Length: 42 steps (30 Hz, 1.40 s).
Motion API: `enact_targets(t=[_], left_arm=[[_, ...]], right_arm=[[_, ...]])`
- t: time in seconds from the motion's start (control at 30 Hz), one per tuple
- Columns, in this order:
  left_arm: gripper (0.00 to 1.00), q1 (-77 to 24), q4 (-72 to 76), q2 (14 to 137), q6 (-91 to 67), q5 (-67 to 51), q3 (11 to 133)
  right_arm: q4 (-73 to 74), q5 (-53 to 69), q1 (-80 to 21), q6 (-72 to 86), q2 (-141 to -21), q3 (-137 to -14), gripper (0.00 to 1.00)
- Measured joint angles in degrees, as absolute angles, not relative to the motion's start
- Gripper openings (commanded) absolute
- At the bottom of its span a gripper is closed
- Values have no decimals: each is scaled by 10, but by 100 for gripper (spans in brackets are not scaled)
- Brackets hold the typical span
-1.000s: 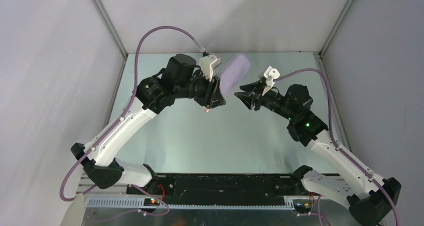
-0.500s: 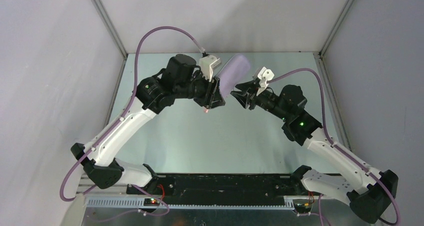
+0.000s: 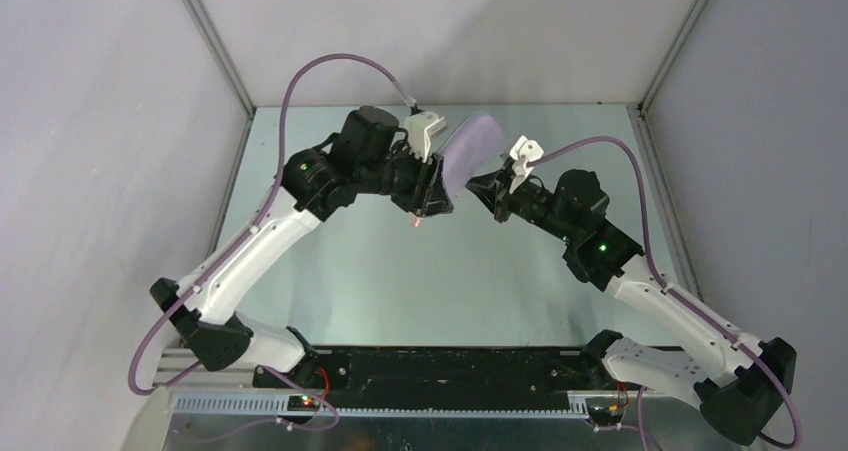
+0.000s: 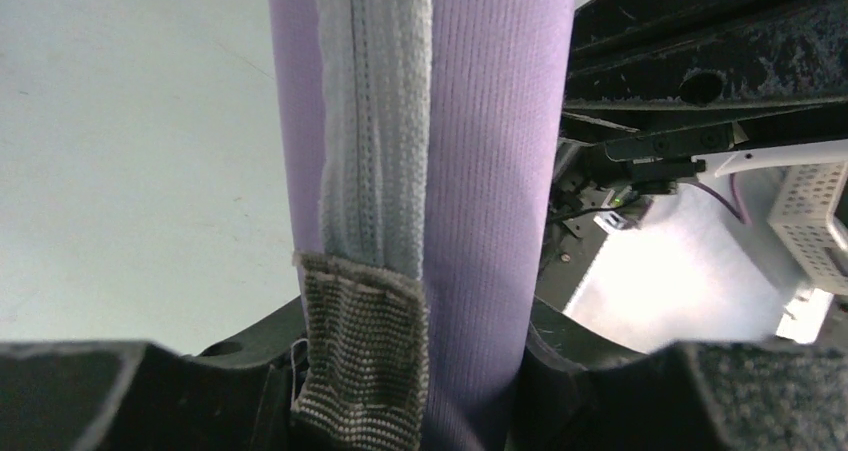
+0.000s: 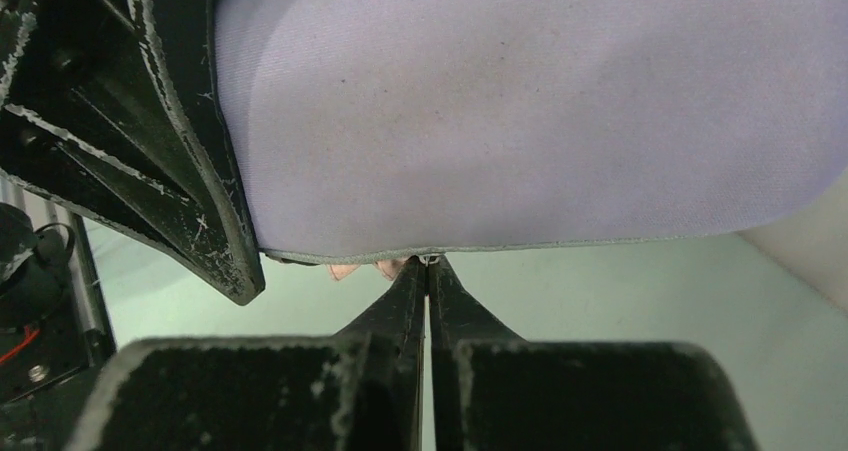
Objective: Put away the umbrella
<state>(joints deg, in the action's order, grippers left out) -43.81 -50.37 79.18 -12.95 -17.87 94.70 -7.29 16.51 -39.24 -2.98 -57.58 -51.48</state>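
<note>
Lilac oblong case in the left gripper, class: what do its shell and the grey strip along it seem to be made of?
Lilac oblong case: seems fabric-covered and matt; a fine ribbed weave shows. Grey woven strip: looks like matt zip tape, with a stitched line down its middle.

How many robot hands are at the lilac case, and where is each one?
2. The left hand grips the lilac case at one end. The right hand, shut, has its tips at the seam along the case's edge.
</note>
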Motion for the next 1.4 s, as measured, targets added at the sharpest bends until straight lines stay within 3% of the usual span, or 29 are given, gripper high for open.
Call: enact_targets(t=[0.33, 0.53, 0.57, 0.63, 0.67, 0.73, 0.93, 1.13, 1.4], left_arm=[[16, -397, -462, 882, -193, -383, 881], [34, -398, -371, 956, -250, -532, 772], [40, -399, -361, 972, -255, -550, 760], [64, -401, -343, 1004, -258, -579, 741], [87, -402, -334, 1020, -260, -590, 732], [98, -403, -314, 1045, -258, -583, 723], [100, -401, -291, 1066, -241, -498, 722], [98, -405, -237, 1008, -211, -429, 679], [98, -411, -180, 989, -210, -390, 627]], right_arm=[[191, 153, -369, 66, -575, -559, 0], [370, 171, -364, 135, -609, -560, 0], [388, 177, -363, 143, -622, -560, 0], [422, 192, -361, 163, -656, -559, 0], [432, 200, -360, 172, -672, -557, 0], [446, 236, -356, 196, -698, -552, 0], [444, 362, -335, 272, -745, -549, 0], [438, 453, -295, 311, -807, -549, 0], [442, 505, -279, 310, -873, -549, 0]])
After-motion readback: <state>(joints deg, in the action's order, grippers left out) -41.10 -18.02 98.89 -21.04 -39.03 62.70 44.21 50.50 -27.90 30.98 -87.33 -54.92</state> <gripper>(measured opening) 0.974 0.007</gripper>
